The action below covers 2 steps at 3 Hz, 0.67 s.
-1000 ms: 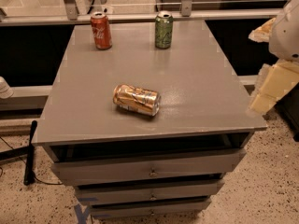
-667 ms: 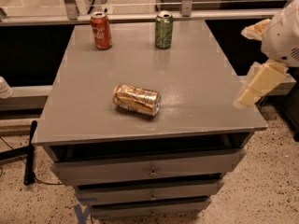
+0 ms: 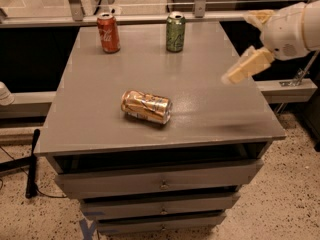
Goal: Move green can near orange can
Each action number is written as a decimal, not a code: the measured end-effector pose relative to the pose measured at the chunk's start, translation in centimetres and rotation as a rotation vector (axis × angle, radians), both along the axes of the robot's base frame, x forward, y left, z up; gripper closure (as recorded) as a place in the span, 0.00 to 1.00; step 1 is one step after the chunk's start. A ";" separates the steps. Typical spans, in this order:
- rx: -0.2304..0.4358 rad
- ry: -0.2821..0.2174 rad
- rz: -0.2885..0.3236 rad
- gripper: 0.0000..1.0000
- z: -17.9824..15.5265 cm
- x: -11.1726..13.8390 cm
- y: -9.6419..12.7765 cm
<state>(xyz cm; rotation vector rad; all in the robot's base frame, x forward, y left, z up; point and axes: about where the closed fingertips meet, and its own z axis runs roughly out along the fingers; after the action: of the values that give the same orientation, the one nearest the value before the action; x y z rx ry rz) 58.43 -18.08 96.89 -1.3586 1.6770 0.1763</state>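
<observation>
**Camera view: green can upright at the back, hand over the right edge**

Camera view shows a grey, flat-topped table [image 3: 210, 109] with drawers [image 3: 160, 180] stacked below it. The green soda can with a silver top [image 3: 175, 32] stands upright near the back edge, a little right of centre. The shiny orange-gold soda can [image 3: 146, 106] lies on its side near the middle of the table (its length runs roughly left to right), well apart from the green can. A red cola can with white script [image 3: 108, 32] stands upright at the back left, near the green can but not touching it.

The robot's cream-coloured hand [image 3: 242, 69] hangs in the air over the table's right edge, reaching in from a white arm at the upper right. It touches nothing and holds nothing. Its fingers are wide apart.
</observation>
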 end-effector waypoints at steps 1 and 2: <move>0.131 -0.039 0.006 0.00 0.5 3.2 2.1; 0.151 -0.041 0.004 0.00 0.4 3.7 2.3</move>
<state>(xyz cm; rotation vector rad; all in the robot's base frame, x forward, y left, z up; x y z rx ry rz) 62.15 -15.80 97.29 -1.2451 1.5939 0.2706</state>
